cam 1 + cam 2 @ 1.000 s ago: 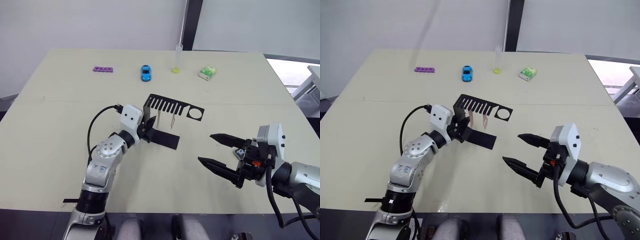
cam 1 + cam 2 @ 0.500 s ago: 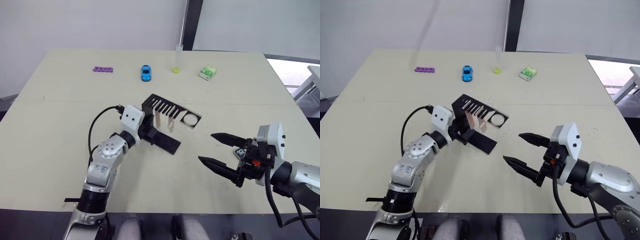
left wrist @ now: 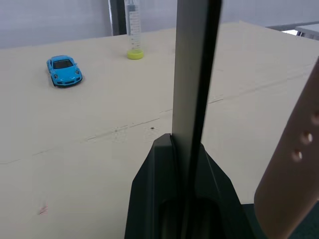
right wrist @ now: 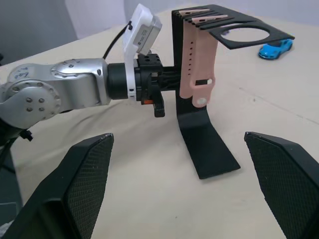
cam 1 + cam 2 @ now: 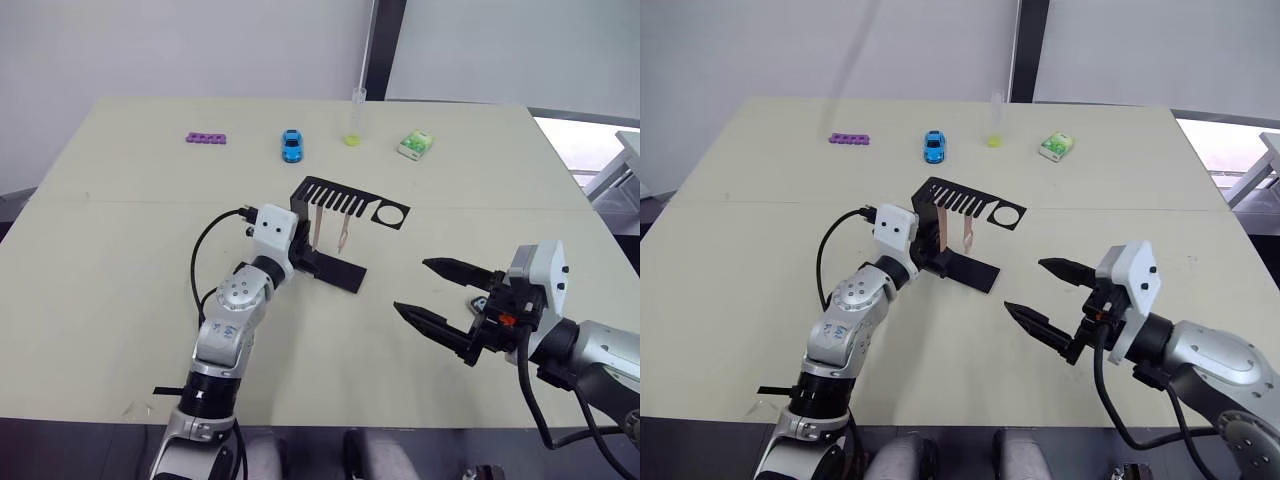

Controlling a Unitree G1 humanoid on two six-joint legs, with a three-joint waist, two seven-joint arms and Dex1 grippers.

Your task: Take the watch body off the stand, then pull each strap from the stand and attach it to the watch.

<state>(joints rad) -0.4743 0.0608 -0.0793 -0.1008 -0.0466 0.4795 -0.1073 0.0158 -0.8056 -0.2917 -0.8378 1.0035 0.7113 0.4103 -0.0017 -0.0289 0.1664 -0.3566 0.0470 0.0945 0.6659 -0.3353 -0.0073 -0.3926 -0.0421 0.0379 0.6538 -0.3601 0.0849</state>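
The black stand (image 5: 330,272) sits upright mid-table, its slotted top arm (image 5: 340,196) ending in an empty round hole (image 5: 390,213). Two pale pink straps (image 5: 316,232) (image 5: 343,236) hang from the slots; they also show in the right wrist view (image 4: 199,64). My left gripper (image 5: 298,262) is shut on the stand's upright (image 3: 192,74), about halfway up. To the stand's right, my right gripper (image 5: 410,285) hovers open and holds nothing, its fingertips pointing at the stand. The watch body is partly hidden by my right gripper.
Along the far side of the table (image 5: 120,250) lie a purple strip (image 5: 206,138), a blue toy car (image 5: 291,146), a clear tube with a yellow cap (image 5: 354,120) and a green-white box (image 5: 414,146).
Half a second ago the stand was already upright at the left gripper; now it still stands upright, turned slightly. The right gripper has edged a little toward the stand.
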